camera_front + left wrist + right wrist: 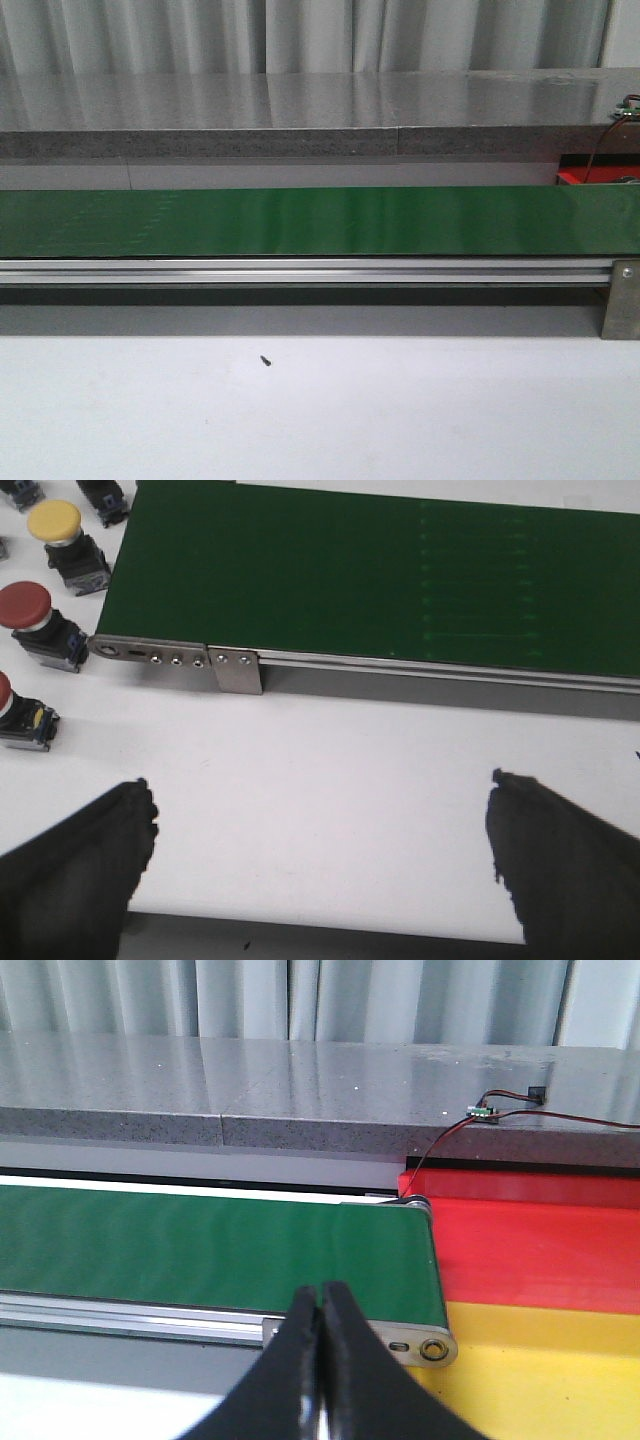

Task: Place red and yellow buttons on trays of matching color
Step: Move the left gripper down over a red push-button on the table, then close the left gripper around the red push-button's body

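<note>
Red tray [540, 1250] beside yellow tray [540, 1380], both empty

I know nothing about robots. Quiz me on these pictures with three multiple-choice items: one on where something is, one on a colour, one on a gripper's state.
1. Where do the buttons sit?
A. On the green belt
B. On the white table beside the belt's end
C. On the red tray

2. What colour is the tray beside the red tray?
A. Blue
B. White
C. Yellow

3. How do the two grippers stand?
A. Left open, right shut
B. Both open
C. Left shut, right open

Answers: 1 B, the yellow button and red button stand off the green belt. 2 C, the yellow tray adjoins the red tray. 3 A, the left gripper gapes, while the right gripper has its fingers pressed together.
</note>
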Available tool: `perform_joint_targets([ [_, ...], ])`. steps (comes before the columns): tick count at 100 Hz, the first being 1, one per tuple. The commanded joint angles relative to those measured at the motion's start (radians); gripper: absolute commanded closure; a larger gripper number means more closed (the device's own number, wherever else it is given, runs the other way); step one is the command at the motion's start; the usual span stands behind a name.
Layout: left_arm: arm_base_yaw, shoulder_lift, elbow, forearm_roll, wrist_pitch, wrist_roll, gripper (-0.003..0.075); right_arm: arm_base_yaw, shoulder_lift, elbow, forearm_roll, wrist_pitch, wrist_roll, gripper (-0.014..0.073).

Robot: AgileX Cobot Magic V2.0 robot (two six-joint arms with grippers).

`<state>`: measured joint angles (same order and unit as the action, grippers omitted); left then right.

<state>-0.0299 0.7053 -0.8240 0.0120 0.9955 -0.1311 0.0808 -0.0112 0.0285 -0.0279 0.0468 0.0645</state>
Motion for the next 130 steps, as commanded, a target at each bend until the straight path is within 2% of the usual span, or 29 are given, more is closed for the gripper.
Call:
perform_joint_targets([
  [1, -0.007, 0.023, -0.038, 0.062, -0.026, -0.066, 0.0083, 0.000, 0.006, -0.018, 0.000, -0.082, -0.002, 0.0664],
  [15, 0.015, 0.088, -0.067, 0.219, 0.010, -0.154, 0.0083, 0.000, 0.006, -0.018, 0.000, -0.082, -0.002, 0.0664],
  [37, 0.159, 0.227, -0.151, 0.218, 0.001, -0.143, 0.0083, 0.000, 0.006, -0.018, 0.000, -0.082, -0.002, 0.0664],
  [47, 0.248, 0.299, -0.183, 0.185, -0.004, -0.094, 0.0083, 0.000, 0.006, -0.018, 0.000, -0.082, -0.002, 0.0664],
  [67, 0.410, 0.428, -0.199, 0.017, -0.056, 0.010, 0.0083, 0.000, 0.006, -0.018, 0.000, -0.082, -0.002, 0.0664],
  [75, 0.457, 0.482, -0.204, 0.009, -0.059, 0.020, 0.0083, 0.000, 0.006, -0.018, 0.000, -0.082, -0.002, 0.0664],
  [113, 0.560, 0.748, -0.298, 0.018, -0.068, 0.020, 0.0083, 0.000, 0.006, -0.018, 0.000, -0.082, -0.002, 0.0664],
  [130, 0.572, 0.810, -0.358, 0.018, -0.050, 0.024, 0.0083, 0.000, 0.006, -0.018, 0.000, -0.082, -0.002, 0.0664],
])
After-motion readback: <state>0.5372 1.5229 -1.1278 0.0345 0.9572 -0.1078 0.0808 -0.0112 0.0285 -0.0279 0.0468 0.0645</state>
